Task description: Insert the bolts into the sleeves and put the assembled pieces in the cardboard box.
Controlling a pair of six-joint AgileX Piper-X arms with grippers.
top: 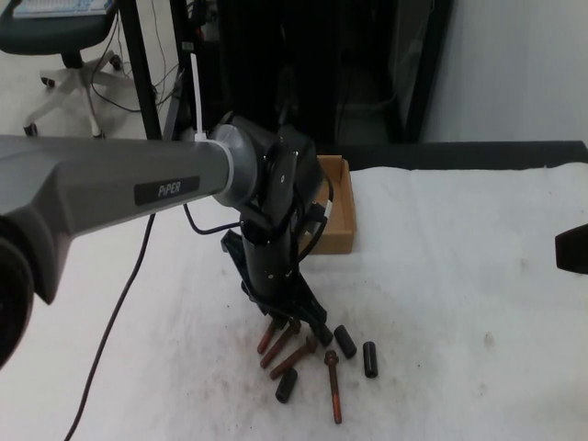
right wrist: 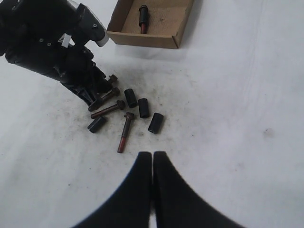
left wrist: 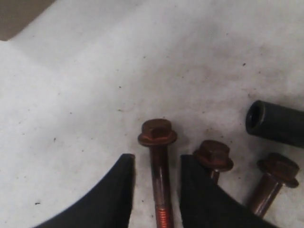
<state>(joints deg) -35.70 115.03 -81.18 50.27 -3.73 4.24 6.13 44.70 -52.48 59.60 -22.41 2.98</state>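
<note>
My left gripper (left wrist: 157, 161) is open and low over the white cloth, its black fingers (left wrist: 118, 190) on either side of a copper bolt (left wrist: 159, 178) with a small gap on each side. In the high view that gripper (top: 280, 317) stands at the far end of a cluster of bolts (top: 333, 386) and short black sleeves (top: 370, 358). The right wrist view shows several sleeves (right wrist: 143, 108) and bolts (right wrist: 124, 132) lying loose. My right gripper (right wrist: 152, 159) is shut and empty, hovering apart from the cluster. The cardboard box (right wrist: 142, 40) holds one bolt-and-sleeve piece (right wrist: 142, 16).
Two more bolt heads (left wrist: 213, 156) and a sleeve (left wrist: 275, 123) lie close beside the left fingers. The box (top: 338, 216) sits just behind the left arm (top: 110, 184). A dark part of the right arm (top: 571, 248) shows at the bench's right edge. White cloth stretches to the right.
</note>
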